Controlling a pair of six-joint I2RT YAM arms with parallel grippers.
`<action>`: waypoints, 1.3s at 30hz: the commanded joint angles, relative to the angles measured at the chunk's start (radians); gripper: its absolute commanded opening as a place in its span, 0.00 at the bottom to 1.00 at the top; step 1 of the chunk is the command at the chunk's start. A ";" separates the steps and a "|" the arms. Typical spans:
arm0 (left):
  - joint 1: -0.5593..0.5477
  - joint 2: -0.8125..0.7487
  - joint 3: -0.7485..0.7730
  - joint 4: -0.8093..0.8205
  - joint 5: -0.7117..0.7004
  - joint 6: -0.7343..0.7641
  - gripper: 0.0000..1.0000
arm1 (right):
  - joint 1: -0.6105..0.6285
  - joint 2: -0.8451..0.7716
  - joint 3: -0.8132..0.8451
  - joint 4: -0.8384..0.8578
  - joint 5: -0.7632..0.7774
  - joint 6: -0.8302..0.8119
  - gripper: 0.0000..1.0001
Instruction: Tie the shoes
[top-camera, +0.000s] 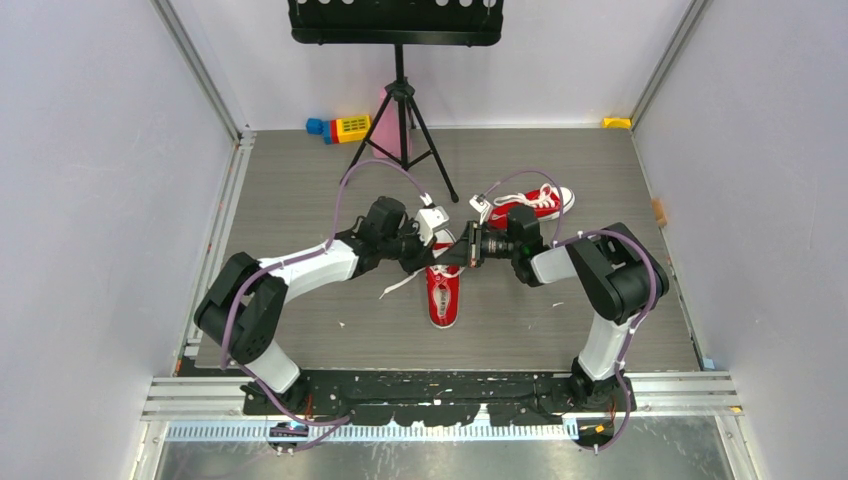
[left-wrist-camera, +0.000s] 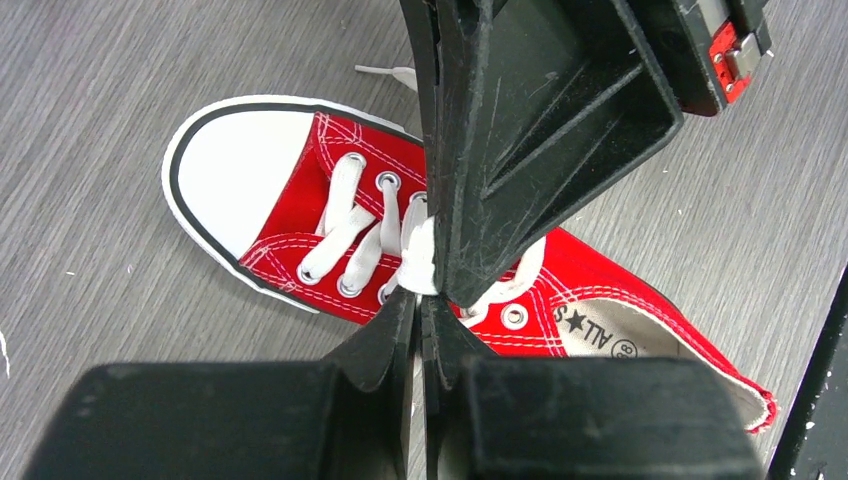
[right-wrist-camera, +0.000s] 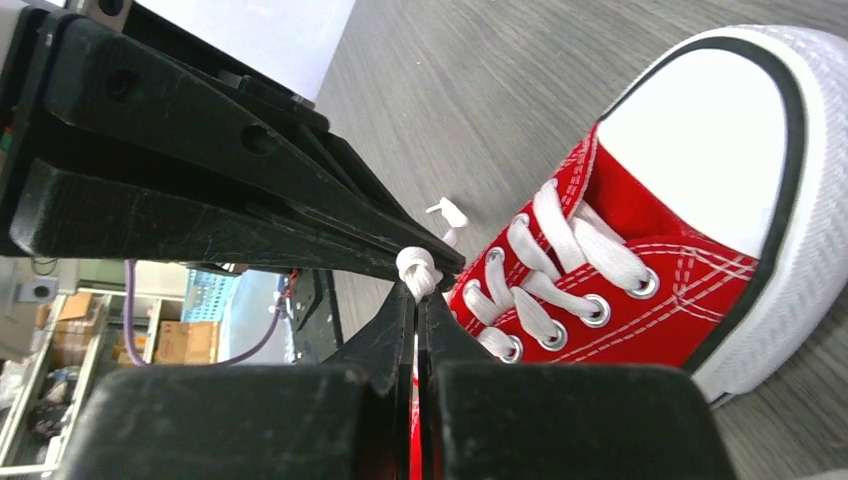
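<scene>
The left gripper (left-wrist-camera: 422, 300) and the right gripper (right-wrist-camera: 418, 297) meet tip to tip, jaws closed, each pinching the lace (right-wrist-camera: 418, 268). Both arms (top-camera: 310, 265) reach forward and angle inward toward each other.

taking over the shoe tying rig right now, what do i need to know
Left end effector: shut on the white lace of the near red canvas sneaker with white toe cap.
Right end effector: shut, tip to tip with the left, pinching the same lace at a small knot.
Second red canvas sneaker: further back on the right, apart from both arms.
Done: one small knot; no bow visible.
Left: bow here, then the second sneaker; its laces are too small to judge.
</scene>
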 joint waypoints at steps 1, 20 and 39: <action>-0.015 -0.012 0.031 0.020 0.014 -0.013 0.09 | 0.004 -0.075 0.027 -0.038 0.099 -0.080 0.00; -0.022 -0.261 -0.106 -0.023 -0.152 -0.307 0.50 | 0.024 -0.136 0.025 -0.150 0.182 -0.144 0.00; -0.121 -0.054 0.053 -0.068 -0.288 -0.654 0.32 | 0.036 -0.160 0.025 -0.172 0.193 -0.156 0.00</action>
